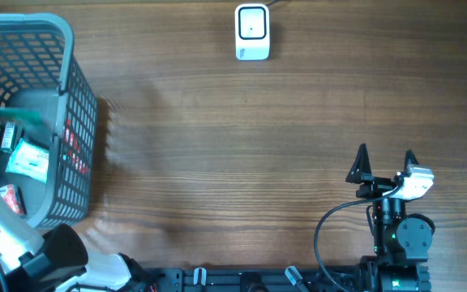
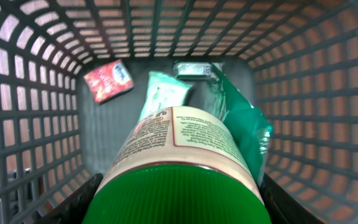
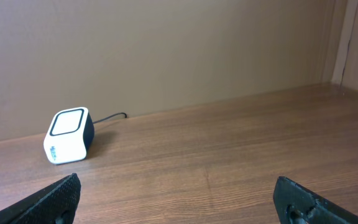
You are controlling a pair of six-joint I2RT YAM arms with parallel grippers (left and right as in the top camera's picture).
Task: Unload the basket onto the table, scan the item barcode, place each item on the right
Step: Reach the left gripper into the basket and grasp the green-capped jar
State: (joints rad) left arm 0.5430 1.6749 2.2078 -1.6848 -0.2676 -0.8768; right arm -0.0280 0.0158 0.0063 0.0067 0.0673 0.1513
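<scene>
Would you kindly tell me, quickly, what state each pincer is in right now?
Left pincer: closed on the green-capped bottle, inside the basket.
Right pincer: open, holding nothing.

A mock shop checkout is suggested: a wooden table (image 1: 217, 146) against a plain wall (image 3: 166, 50), 1 scanner (image 1: 251, 32) and 1 basket (image 1: 78, 122) filled with packets (image 2: 107, 81).

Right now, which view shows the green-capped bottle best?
Left wrist: the green-capped bottle fills the frame, cap and label both clear, above the basket floor. Overhead, I cannot pick it out inside the basket. Right wrist shows only the scanner and table.
</scene>
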